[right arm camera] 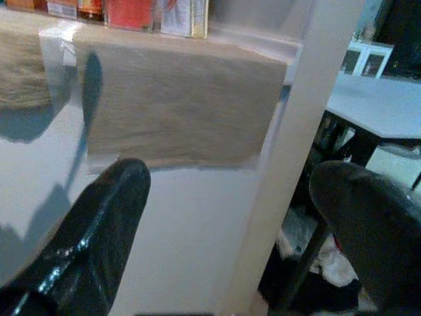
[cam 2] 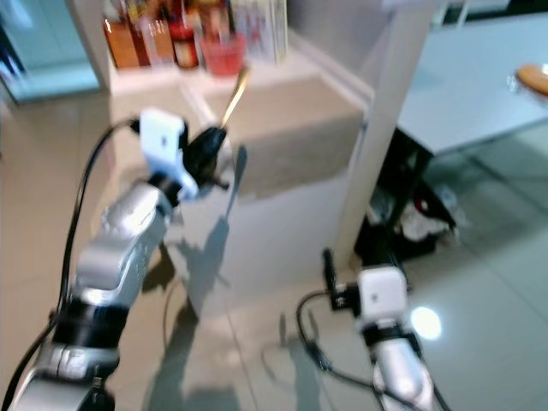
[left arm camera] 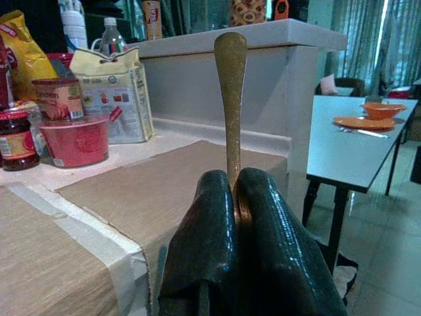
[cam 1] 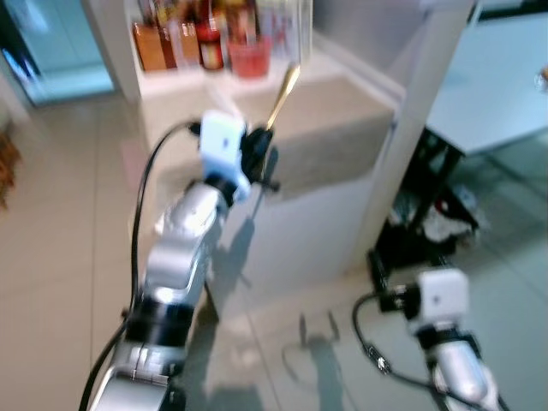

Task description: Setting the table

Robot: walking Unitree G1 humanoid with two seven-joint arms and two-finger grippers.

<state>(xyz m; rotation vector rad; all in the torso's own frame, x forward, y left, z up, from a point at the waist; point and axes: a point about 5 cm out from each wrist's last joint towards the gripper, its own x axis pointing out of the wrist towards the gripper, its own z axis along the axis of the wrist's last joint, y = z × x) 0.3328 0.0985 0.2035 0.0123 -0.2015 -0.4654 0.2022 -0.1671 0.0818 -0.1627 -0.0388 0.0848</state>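
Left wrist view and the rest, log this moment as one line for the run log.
left gripper: shut on gold utensil handle, upright | right gripper: open, empty | counter ahead | dining table with orange dishes

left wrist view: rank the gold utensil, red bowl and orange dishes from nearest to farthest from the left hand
1. The gold utensil, clamped upright between the left hand's fingers.
2. The red bowl, on the counter beside the flour bag.
3. The orange dishes, far off on the dining table beyond the counter's end.
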